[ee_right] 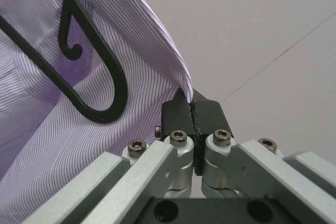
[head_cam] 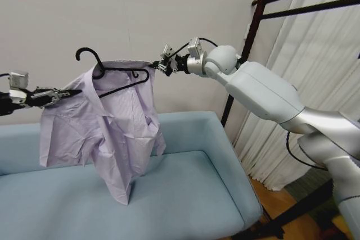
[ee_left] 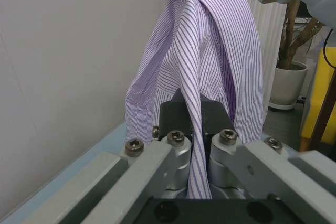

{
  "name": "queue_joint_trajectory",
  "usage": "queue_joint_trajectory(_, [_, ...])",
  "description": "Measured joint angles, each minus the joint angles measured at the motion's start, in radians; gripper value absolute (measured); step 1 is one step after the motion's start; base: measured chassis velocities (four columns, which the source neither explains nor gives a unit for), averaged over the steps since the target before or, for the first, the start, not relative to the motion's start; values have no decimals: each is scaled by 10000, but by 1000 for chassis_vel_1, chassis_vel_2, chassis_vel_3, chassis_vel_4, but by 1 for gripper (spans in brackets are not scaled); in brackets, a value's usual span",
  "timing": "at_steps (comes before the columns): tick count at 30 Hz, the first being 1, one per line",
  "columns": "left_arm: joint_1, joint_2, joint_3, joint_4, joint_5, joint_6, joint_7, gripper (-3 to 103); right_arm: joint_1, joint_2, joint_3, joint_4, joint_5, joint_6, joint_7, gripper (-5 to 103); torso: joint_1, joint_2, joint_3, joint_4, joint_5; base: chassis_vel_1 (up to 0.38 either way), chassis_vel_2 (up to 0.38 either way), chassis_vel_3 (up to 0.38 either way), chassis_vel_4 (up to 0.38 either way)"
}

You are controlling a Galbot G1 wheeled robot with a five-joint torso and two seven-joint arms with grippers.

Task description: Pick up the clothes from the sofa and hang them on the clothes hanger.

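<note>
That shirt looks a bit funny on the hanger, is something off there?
Yes. The purple striped shirt sags lopsided over the sofa, pinched between the left gripper and the right gripper. The black hanger sits crooked in it, one arm lying bare across the cloth instead of filling a shoulder.

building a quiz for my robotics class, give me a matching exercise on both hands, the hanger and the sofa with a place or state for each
1 left hand
2 right hand
3 hanger
4 sofa

a pale blue, below the hanging shirt
b shut on the shirt's edge, right of the hook
c black, with the shirt draped on it
d shut on a fold of the shirt, left of the hook

Pairs: 1-d, 2-b, 3-c, 4-a
</note>
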Motion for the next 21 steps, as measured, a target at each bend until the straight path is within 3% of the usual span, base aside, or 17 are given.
queue_joint_trajectory(7, [-26, -11, -10, -43, 98, 30, -267, 2, 35, 170, 94, 277, -805, -344, 1080, 0, 0, -1, 0, 3, 0, 0, 0, 0, 0])
queue_joint_trajectory(18, [-76, -280, 75, -298, 163, 66, -1102, 2, 234, 137, 356, 1023, -1822, -952, 1393, 0, 0, 0, 0, 0, -1, 0, 0, 0, 0])
queue_joint_trajectory(21, [-92, -333, 84, -327, 211, 64, -1070, 2, 368, 212, 301, 1059, -1873, -1097, 1480, 0, -1, 0, 0, 1, 0, 0, 0, 0, 0])
